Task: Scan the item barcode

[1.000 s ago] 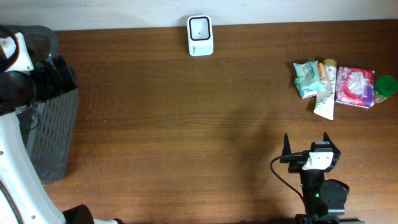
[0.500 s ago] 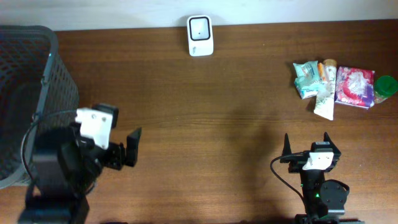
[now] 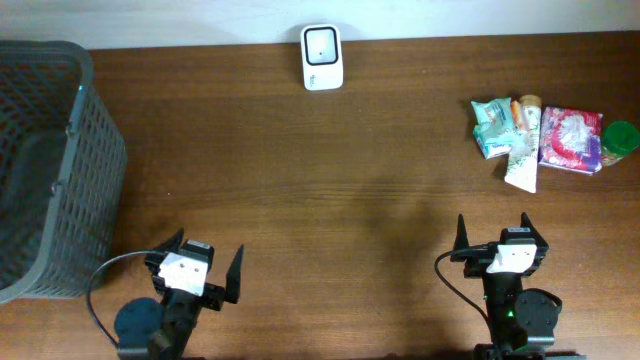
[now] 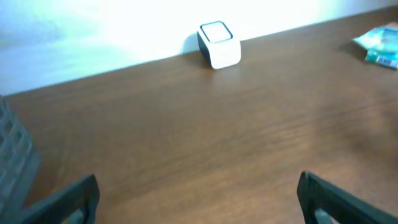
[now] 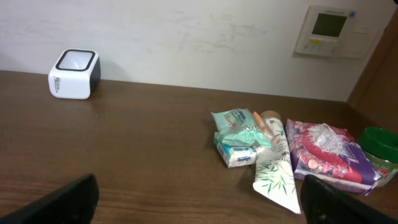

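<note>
Lying among packets [image 3: 571, 140] at the table's [image 3: 300, 180] far right, the tube [image 3: 522, 150] runs near-to-far, cap toward the wall [image 3: 200, 20]. Scanner [image 3: 322, 57] sits by the wall. Left gripper [image 3: 207, 250] and right gripper [image 3: 492, 222] gape, empty.

Overhead: straight down on the whole desk [image 3: 300, 180], far edge at top — the widest, most distant view. Left wrist: low near the near-left corner, facing the far edge. Right wrist: low by the near edge, right side, facing likewise. All three share the white scanner [image 3: 322, 57] at the far edge; overhead and right wrist also share the packets [image 5: 280, 149] near the far-right corner.
</note>
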### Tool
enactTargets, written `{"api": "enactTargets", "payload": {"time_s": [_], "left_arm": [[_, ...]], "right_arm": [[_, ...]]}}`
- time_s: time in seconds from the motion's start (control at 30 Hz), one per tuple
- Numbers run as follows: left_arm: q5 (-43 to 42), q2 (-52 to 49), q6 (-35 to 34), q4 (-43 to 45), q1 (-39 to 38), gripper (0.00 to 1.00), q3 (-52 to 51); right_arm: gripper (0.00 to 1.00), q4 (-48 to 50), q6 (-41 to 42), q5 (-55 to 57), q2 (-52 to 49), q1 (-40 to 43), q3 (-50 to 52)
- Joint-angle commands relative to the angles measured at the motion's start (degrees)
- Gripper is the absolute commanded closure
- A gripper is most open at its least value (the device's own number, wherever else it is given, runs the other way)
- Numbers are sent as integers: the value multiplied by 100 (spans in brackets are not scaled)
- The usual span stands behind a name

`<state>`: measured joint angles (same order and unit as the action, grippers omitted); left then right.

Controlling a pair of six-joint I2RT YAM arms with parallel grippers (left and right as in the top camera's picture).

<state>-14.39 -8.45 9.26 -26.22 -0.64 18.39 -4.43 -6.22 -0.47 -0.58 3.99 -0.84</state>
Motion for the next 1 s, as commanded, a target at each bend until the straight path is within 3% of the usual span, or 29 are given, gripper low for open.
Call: {"api": "enactTargets", "payload": {"time_s": [0.0,0.33,0.43,0.5,0.53,0.6,0.97], "left_arm": [[-44,289,66,643,-15,1,-496],[0,815,-85,2312,13,1,-1604],[527,815,-654,2522,11,1,-1790],[750,815,-866,2544,11,1,-1790],[1130,815,-1405,2487,11,1,-1790],[1419,815,-1738,2356,13,1,-1790],[1480,817,-1617,2146,70,1,-1790]], "right_arm": [[1,-7,2,4,39,22,52],[1,-7,2,4,39,22,52],[1,-7,2,4,39,22,52],[1,-9,2,4,39,22,52],[1,-9,2,4,39,22,52],[1,-7,2,4,39,22,52],[1,-9,2,4,37,22,52]]}}
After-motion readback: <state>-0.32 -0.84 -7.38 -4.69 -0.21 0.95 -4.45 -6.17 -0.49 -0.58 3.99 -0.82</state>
